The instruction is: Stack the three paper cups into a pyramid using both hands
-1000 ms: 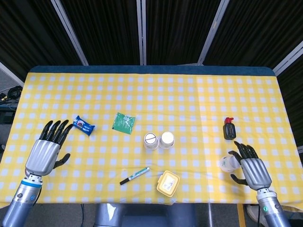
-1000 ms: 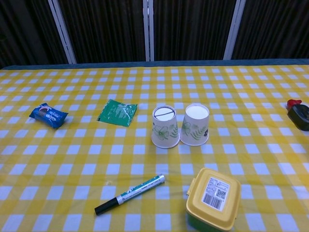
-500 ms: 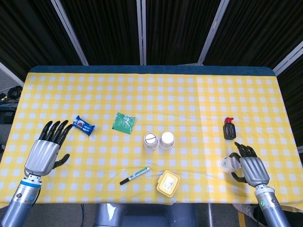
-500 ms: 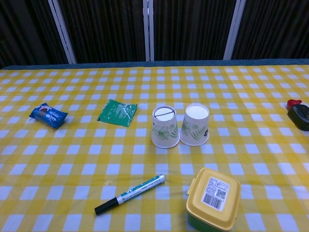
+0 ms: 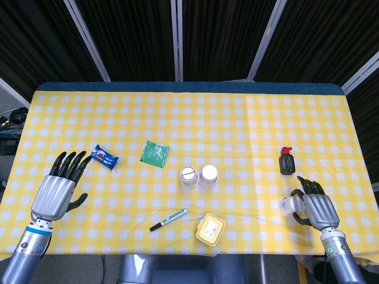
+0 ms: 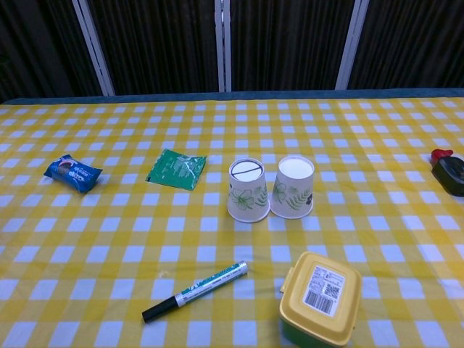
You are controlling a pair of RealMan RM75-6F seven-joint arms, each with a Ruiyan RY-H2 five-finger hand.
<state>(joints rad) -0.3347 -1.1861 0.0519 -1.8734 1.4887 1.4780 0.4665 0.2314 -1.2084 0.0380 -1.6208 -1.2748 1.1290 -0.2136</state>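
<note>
Closing right hand (image 5: pixel 315 207) round third cup (image 5: pixel 288 205), drawn nearer | left hand (image 5: pixel 57 190) open, unmoved | base pair (image 6: pixel 270 188) waiting.

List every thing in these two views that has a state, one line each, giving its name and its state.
Two paper cups: upside down, side by side.
Third cup: gripped by right hand.
Left hand: empty, fingers extended.
Marker: capped, lying flat.
Yellow box: lid closed.
Dark bottle: capped.
</note>
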